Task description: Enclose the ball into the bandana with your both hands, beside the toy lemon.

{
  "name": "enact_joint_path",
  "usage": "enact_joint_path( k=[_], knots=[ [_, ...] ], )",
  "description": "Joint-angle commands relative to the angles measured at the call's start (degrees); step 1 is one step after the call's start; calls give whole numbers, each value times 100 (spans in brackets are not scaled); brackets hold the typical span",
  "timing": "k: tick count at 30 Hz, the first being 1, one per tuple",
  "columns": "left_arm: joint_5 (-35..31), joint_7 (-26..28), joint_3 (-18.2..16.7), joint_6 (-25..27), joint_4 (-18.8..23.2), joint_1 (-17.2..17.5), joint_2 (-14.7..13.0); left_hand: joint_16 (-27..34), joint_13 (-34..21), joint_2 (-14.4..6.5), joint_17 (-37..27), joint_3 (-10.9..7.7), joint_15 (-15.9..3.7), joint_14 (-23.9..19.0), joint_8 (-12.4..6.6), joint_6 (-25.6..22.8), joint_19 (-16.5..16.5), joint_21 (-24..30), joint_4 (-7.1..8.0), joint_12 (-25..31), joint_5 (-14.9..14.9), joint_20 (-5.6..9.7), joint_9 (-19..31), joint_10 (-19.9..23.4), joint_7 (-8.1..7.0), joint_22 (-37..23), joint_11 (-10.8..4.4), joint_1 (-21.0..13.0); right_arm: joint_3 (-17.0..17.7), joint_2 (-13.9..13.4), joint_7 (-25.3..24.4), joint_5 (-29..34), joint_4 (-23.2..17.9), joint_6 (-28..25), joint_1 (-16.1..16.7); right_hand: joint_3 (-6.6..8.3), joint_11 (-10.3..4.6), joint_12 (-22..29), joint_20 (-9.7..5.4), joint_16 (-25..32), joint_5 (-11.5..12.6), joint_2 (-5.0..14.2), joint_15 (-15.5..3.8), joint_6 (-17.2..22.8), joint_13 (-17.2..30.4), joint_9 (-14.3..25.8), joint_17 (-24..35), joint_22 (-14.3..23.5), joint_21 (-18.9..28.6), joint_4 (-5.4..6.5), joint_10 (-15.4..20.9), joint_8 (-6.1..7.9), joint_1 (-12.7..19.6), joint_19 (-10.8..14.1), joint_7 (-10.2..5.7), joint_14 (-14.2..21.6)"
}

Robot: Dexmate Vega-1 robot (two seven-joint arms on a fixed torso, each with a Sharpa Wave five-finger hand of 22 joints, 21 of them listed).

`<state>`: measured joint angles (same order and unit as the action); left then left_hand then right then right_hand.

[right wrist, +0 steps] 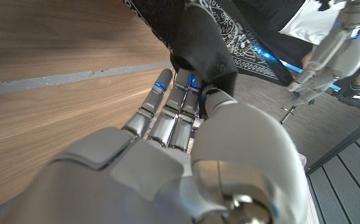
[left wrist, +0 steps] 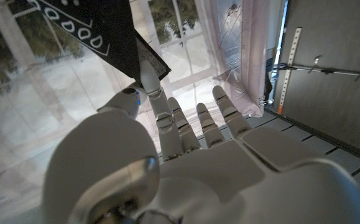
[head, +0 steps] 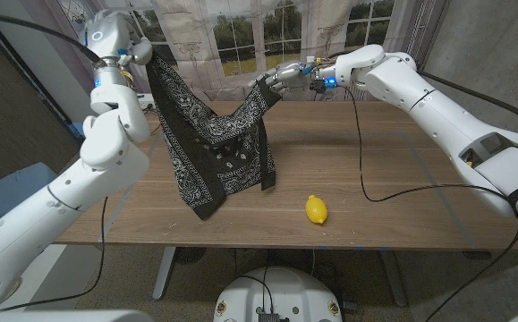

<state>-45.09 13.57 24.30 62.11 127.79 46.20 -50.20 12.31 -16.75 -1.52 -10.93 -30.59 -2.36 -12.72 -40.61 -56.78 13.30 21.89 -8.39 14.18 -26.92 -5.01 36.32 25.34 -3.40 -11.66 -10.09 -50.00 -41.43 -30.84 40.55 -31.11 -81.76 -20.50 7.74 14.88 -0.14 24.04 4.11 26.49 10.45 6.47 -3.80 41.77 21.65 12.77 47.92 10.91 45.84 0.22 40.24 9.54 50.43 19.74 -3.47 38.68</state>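
Note:
A black bandana with white paisley print hangs above the table, stretched between both hands. My left hand pinches one corner high at the back left; the left wrist view has that corner between the thumb and a finger. My right hand grips the opposite corner; the cloth is bunched at its fingertips in the right wrist view. The bandana's lower edge touches the wooden table. The yellow toy lemon lies on the table to the right of the cloth. The ball is hidden.
A black cable hangs from my right arm and loops over the table's right half. Curtained windows stand behind the table.

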Motion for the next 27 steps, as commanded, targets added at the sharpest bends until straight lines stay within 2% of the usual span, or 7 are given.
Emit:
enact_joint_path(
  k=[1,5,10,13,17,21,27],
  knots=[
    [-7899,-4033,376,-259,-1522,-67,2098,-151,212,229,31,235,129,341,1530,1602,-239,-96,6,-238,982,-230,-1000,-745,-59,25,240,285,192,253,180,-228,627,202,-166,-570,143,-364,152,-275,141,-534,75,-926,-111,-107,-302,-11,-151,228,-598,19,-787,-319,63,-460],
    [-8391,-4004,-92,-838,-1693,50,2846,-191,442,239,41,663,700,947,3074,3746,-626,-378,131,-333,1626,-580,-1935,-1819,-20,53,772,808,256,310,304,-294,806,368,-216,-765,199,-470,163,-341,197,-662,110,-1233,-103,-122,-385,-11,-210,310,-837,24,-1054,-407,145,-597],
    [-8293,-3795,-435,-1286,-1658,106,3315,-217,559,640,49,1364,1267,1767,3103,6102,-1142,-853,376,-375,1427,-732,-2531,-3184,427,86,1658,1782,321,295,259,-274,854,482,-234,-898,194,-490,159,-371,229,-802,109,-1318,-91,-128,-443,-11,-248,340,-884,52,-1192,-462,156,-630],
    [-7930,-3563,-487,-1420,-1552,142,3366,-220,558,731,43,1641,1428,2065,3096,6826,-1293,-962,561,-379,1381,-733,-2565,-3681,477,78,1881,2218,372,320,353,-333,998,580,-254,-988,185,-511,162,-393,258,-895,102,-1410,-81,-132,-460,-11,-274,367,-934,51,-1289,-494,159,-683],
    [-6410,-2522,-506,-1627,-1008,381,3114,-113,556,628,49,1809,1360,1793,2961,6804,-1067,-884,761,-190,1400,-712,-2575,-3441,73,56,1607,2611,533,246,286,-460,885,656,-120,-1074,212,-525,214,-426,300,-942,173,-1465,-71,-134,-486,-10,-293,421,-966,67,-1414,-499,203,-754],
    [-5067,-1578,-575,-1733,-458,648,3027,25,549,388,49,1774,820,988,2802,6078,-709,-793,751,45,1496,-718,-2575,-2666,-460,38,1084,2652,701,-17,166,-511,474,779,123,-1116,288,-548,257,-492,344,-875,281,-1486,-61,-135,-523,-7,-301,500,-1023,89,-1544,-478,228,-897],
    [-5700,-3493,-475,-1749,69,678,3227,36,535,360,35,1814,724,700,2845,5949,-541,-734,768,79,1575,-726,-2569,-2440,-651,3,1095,2770,1119,-523,-15,-795,-255,914,639,-1237,360,-815,421,-905,434,-850,435,-1863,-104,-136,-775,-15,-458,565,-1601,79,-1698,-735,216,-1527]
  ],
)
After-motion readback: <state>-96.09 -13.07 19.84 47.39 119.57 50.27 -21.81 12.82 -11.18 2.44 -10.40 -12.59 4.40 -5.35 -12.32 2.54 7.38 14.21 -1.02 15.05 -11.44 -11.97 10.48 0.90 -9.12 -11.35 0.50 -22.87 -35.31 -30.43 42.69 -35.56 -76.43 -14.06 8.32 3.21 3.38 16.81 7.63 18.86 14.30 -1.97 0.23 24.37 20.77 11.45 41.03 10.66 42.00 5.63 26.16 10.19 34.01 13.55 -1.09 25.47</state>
